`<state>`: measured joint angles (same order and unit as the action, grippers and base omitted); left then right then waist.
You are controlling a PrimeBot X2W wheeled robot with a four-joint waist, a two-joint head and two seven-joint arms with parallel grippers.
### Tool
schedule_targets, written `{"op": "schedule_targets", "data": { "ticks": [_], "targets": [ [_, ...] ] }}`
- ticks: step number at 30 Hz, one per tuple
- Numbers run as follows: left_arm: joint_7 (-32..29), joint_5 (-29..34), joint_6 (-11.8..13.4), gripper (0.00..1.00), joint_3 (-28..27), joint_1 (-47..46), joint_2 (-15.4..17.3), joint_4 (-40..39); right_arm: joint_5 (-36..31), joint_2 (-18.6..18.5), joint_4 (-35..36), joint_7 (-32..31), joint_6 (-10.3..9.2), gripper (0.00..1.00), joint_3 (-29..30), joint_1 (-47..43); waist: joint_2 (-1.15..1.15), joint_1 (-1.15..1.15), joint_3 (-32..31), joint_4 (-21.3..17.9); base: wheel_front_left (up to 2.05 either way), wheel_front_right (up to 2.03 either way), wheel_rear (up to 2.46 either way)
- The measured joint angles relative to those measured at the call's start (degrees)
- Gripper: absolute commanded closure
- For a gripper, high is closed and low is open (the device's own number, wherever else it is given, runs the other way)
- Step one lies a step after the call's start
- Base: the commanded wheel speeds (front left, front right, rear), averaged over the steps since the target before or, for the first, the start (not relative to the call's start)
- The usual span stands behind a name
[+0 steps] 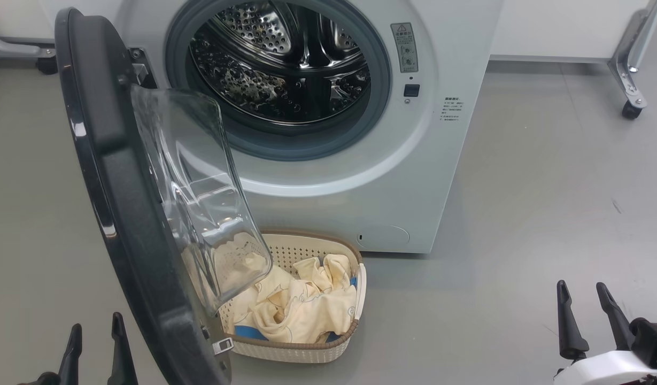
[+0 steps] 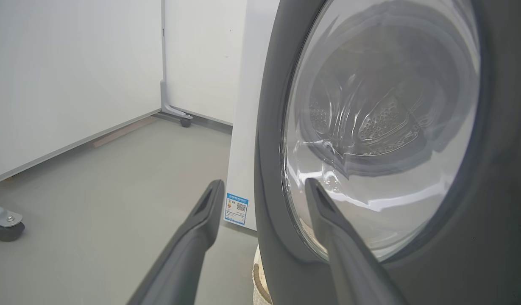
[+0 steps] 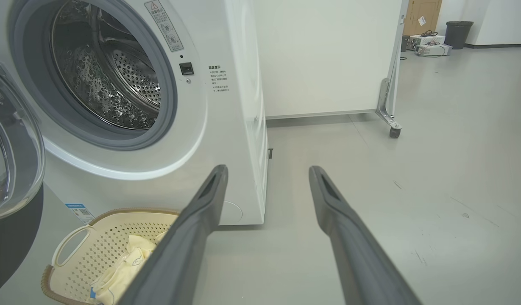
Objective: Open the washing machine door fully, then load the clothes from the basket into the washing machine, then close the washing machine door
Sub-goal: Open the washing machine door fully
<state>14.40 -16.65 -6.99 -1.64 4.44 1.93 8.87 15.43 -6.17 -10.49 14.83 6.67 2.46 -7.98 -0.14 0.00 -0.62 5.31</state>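
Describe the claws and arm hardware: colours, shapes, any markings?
The left claw and right claw match. Each has two long, matte dark-grey fingers tapering to blunt tips, with a recessed slot near each tip. Behind the right claw sit a glossy white wrist shell and a black housing with a teal spot. I can't make out any markings.

Floor: grey, smooth, faint scuffs. Washer stands on it. Basket sits on the floor just in front of the washer. Right caster rests well right of the washer, left caster left of it.
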Motion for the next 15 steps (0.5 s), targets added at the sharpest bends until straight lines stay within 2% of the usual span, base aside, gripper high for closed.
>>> {"op": "schedule_targets", "data": {
  "ticks": [3,5,6,15],
  "targets": [
    [0.0,0.0,0.0,0.0,0.0,0.0,0.0,0.0,-0.4,0.2,-0.1,0.0,0.09,0.0,0.3,0.0,0.0,0.0,0.1,0.1,0.0,0.0,0.0],
    [0.0,0.0,0.0,0.69,0.0,0.0,0.0,0.1,-0.4,0.5,-0.2,0.0,0.09,0.0,0.4,0.0,0.0,0.0,0.2,0.1,0.0,0.0,0.0],
    [0.0,0.0,0.0,1.0,0.0,0.0,0.0,0.2,-0.4,0.6,-0.2,0.0,0.1,0.0,0.5,0.0,0.0,0.0,0.2,0.2,0.0,0.0,0.0],
    [0.0,0.2,0.0,1.0,0.0,0.1,0.0,0.3,-0.9,0.8,-0.2,0.0,0.4,0.0,0.9,0.0,0.0,0.0,0.6,0.4,0.0,0.0,0.0]
  ]
}}
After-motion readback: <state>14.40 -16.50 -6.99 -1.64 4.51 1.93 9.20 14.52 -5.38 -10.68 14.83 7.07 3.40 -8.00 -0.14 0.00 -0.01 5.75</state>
